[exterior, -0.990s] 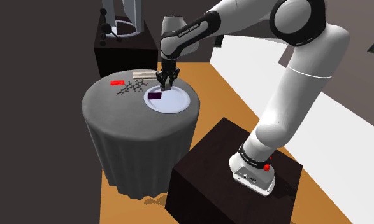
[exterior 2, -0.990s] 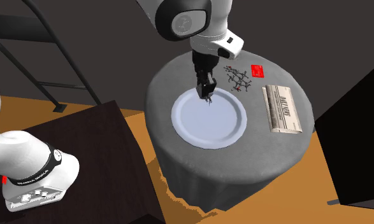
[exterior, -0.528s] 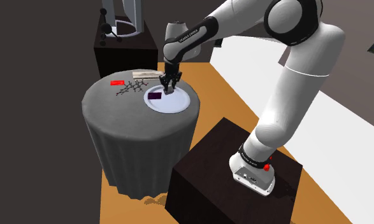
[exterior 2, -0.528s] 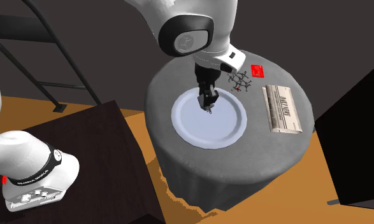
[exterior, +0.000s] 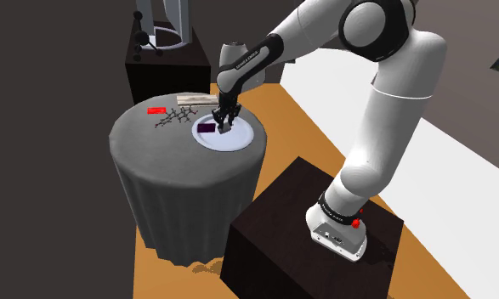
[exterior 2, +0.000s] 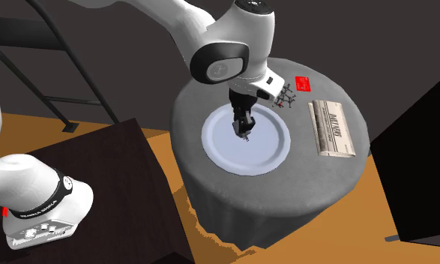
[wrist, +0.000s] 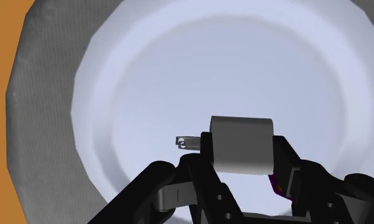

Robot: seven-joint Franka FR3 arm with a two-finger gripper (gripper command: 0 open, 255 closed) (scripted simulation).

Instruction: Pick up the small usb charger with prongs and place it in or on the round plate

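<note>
Hand [exterior 2: 245, 132] of a white Franka arm [exterior: 394, 110] hangs over the middle of a round white plate [exterior 2: 209, 144], its black fingers [wrist: 179, 191] drawn narrow around a small grey USB charger [wrist: 241, 145]. One metal prong [wrist: 187, 142] juts sideways from the block. Whether the charger touches the plate cannot be told.

The arm reaches from its dark box stand [exterior: 298, 217] to a round bench [exterior 2: 192, 112] draped to the floor in grey cloth. A dark cabinet [exterior: 154, 72] stands beyond the bench's far edge. The plate sits on the part of the bench top nearest the stand.

A folded newspaper [exterior 2: 332, 129] lies flat by the edge away from the stand, near the plate's rim but not touching it. A dark molecule model [exterior 2: 283, 96] rests just off the rim, between the plate and a red card [exterior 2: 303, 84] near the far edge. A small flat purple piece [exterior: 206, 128] lies on the plate at the side facing the model, just beside the hand.
</note>
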